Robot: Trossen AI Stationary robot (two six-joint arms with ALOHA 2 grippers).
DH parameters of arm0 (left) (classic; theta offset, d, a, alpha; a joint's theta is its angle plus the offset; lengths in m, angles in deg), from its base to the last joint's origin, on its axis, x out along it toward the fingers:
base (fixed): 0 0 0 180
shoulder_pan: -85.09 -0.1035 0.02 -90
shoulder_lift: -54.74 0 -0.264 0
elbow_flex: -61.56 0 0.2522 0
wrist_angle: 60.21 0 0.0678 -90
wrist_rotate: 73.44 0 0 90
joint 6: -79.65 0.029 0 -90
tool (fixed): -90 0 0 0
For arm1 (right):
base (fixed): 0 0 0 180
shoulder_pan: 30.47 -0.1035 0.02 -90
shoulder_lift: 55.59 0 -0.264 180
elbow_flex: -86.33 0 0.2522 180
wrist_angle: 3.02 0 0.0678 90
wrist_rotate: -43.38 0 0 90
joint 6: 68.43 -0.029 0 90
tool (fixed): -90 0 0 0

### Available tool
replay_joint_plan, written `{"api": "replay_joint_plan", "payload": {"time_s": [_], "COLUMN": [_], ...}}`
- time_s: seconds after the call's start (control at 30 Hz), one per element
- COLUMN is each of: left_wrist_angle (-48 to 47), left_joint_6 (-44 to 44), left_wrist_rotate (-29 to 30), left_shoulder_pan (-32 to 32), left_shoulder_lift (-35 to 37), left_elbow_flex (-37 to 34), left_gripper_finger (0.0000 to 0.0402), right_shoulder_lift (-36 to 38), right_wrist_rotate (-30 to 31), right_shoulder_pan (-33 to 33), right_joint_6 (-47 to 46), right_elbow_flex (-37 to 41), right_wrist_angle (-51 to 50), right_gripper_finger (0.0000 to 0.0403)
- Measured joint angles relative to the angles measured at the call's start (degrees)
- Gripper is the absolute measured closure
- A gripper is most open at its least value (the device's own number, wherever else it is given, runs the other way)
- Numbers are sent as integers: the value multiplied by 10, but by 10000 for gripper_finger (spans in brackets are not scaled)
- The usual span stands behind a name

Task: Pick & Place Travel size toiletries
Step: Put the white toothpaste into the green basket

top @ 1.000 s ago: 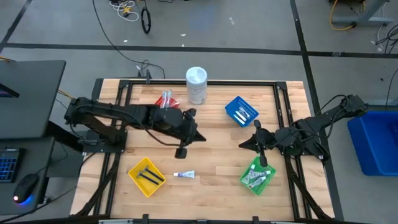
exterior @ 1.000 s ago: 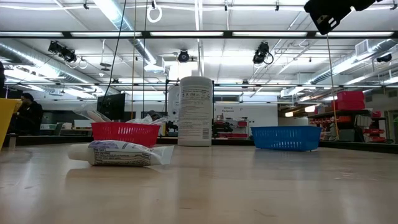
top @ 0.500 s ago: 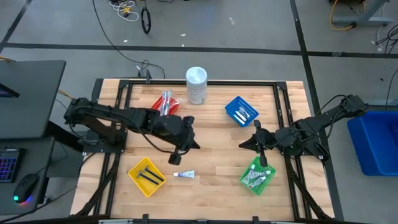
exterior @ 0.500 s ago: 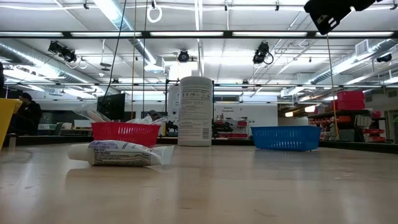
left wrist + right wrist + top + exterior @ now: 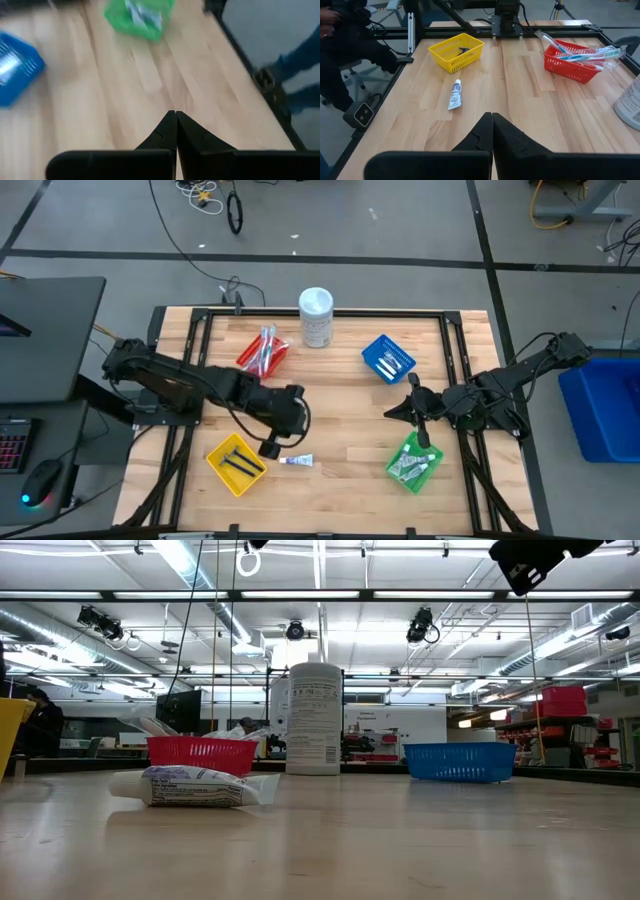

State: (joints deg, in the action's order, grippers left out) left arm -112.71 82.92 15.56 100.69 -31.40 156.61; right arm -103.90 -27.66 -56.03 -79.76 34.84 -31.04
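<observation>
Now only 1 toiletry is seen loose on the table (image 5: 340,385): a small white tube (image 5: 296,461), lying flat at about 6 o'clock of the table centre, between the yellow basket (image 5: 236,463) and the green basket (image 5: 414,463). The rest are seen sorted already: sticks in the red basket (image 5: 264,352), items in the blue basket (image 5: 388,359), black pcs in yellow, packets in green.

The left gripper (image 5: 272,448) is still moving, high above the tube's far side, at about its 12 o'clock, fingers clenched w/ nothing between them. The right gripper (image 5: 414,385) is parked at 3 o'clock, also clenched and empty.

Judged step: approach for pickup of the tube. To be done well, the jaws must be opened before descent, centred over the tube's body, and set across its narrow width, not along its length. A low, square descent is advised, as a flat tube is easily pushed aside. Which basket is meant cannot be told.
</observation>
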Motion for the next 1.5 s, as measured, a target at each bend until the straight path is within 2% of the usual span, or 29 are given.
{"api": "replay_joint_plan", "payload": {"time_s": [0.27, 0.67, 0.93, 1.13, 1.3, 1.5], "left_wrist_angle": [39, 60, 60, 58, 58, 53], "left_joint_6": [-54, -104, -137, -152, -167, -193], "left_wrist_rotate": [4, 15, 25, 33, 38, 57], "left_shoulder_pan": [28, 54, 69, 99, 109, 112], "left_shoulder_lift": [2, 2, -2, -46, -77, -78], "left_elbow_flex": [-85, -142, -143, -143, -143, -143], "left_gripper_finger": [400, 400, 401, 401, 401, 401], "right_shoulder_lift": [0, 0, 0, 0, 0, 0], "right_wrist_rotate": [0, 0, 0, 1, 9, 9], "right_shoulder_pan": [0, 0, 1, 1, 1, 1], "right_joint_6": [0, -3, -4, -12, -28, -28], "right_elbow_flex": [0, 0, 0, 0, 0, 0], "right_wrist_angle": [0, 0, 0, -2, -30, -64], "right_gripper_finger": [400, 400, 400, 400, 400, 400]}}
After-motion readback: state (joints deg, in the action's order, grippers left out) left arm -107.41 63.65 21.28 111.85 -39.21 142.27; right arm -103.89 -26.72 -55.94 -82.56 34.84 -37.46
